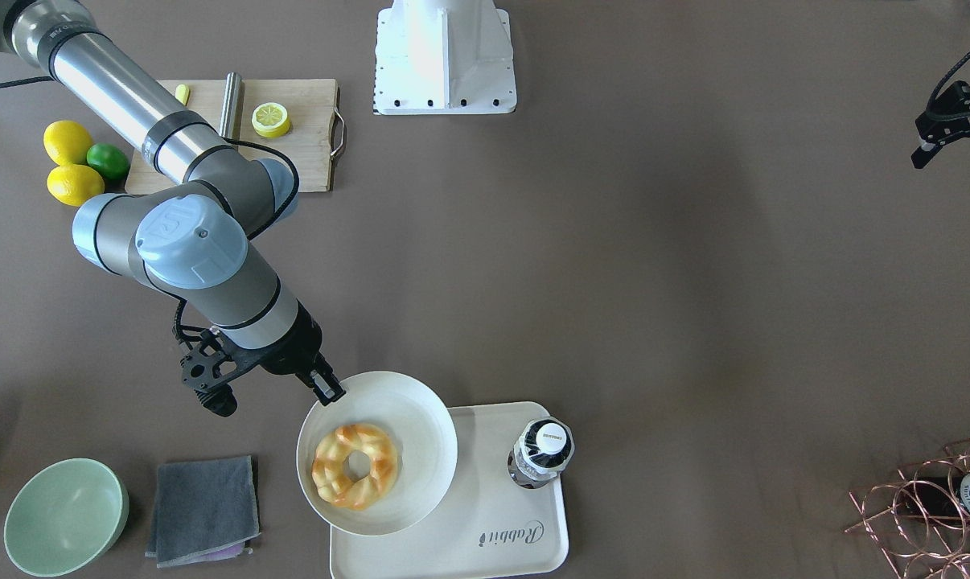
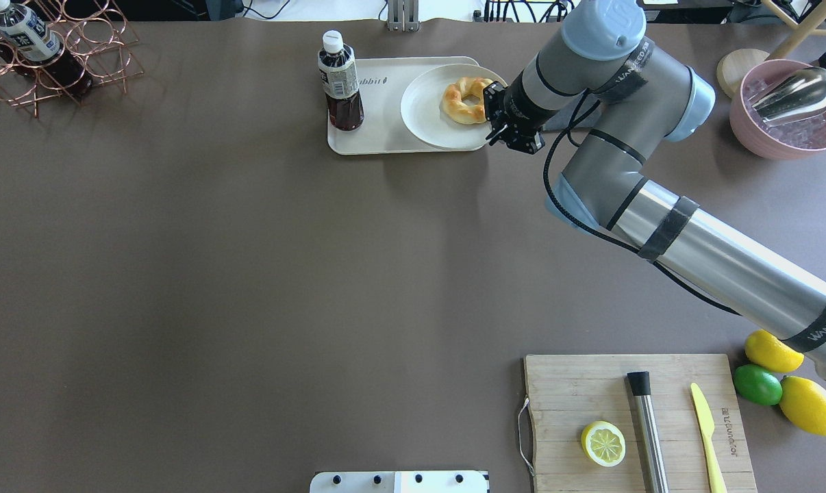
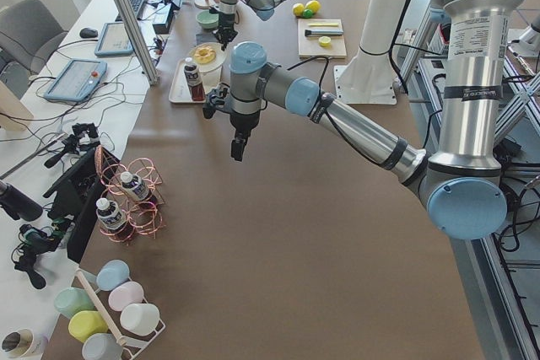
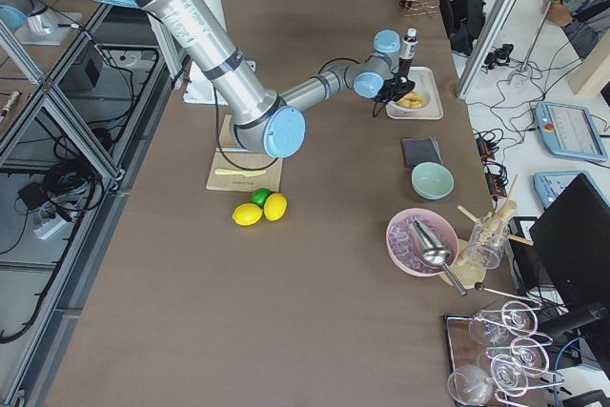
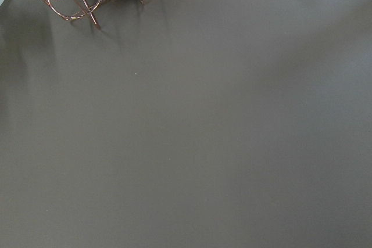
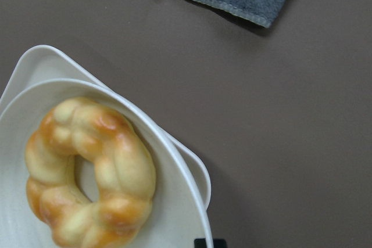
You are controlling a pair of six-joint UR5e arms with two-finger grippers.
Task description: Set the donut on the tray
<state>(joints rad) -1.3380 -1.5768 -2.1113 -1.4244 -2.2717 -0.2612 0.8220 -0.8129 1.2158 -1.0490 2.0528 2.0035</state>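
Observation:
The donut [image 1: 355, 466], a golden braided ring, lies on a round white plate [image 1: 421, 434]. The plate is held in the air above the cream "Rabbit" tray [image 1: 493, 523] and overhangs its corner. The overhead view shows the donut [image 2: 466, 100], the plate [image 2: 427, 116] and the tray [image 2: 372, 130] at the table's far side. My right gripper [image 1: 330, 392] is at the plate's rim, beside the donut, and looks shut on the rim. The right wrist view shows the donut [image 6: 93, 172], the tray corner [image 6: 195, 164] and a black fingertip [image 6: 209, 242] on the rim. My left gripper [image 1: 931, 145] hangs over bare table, far from the tray.
A dark drink bottle [image 1: 543, 452] stands on the tray next to the plate. A grey cloth [image 1: 203, 508] and a green bowl [image 1: 65, 516] lie beside the tray. A cutting board [image 2: 632, 418] with a lemon half, a copper wire rack [image 2: 50, 55] and a pink bowl [image 2: 790, 109] stand further off.

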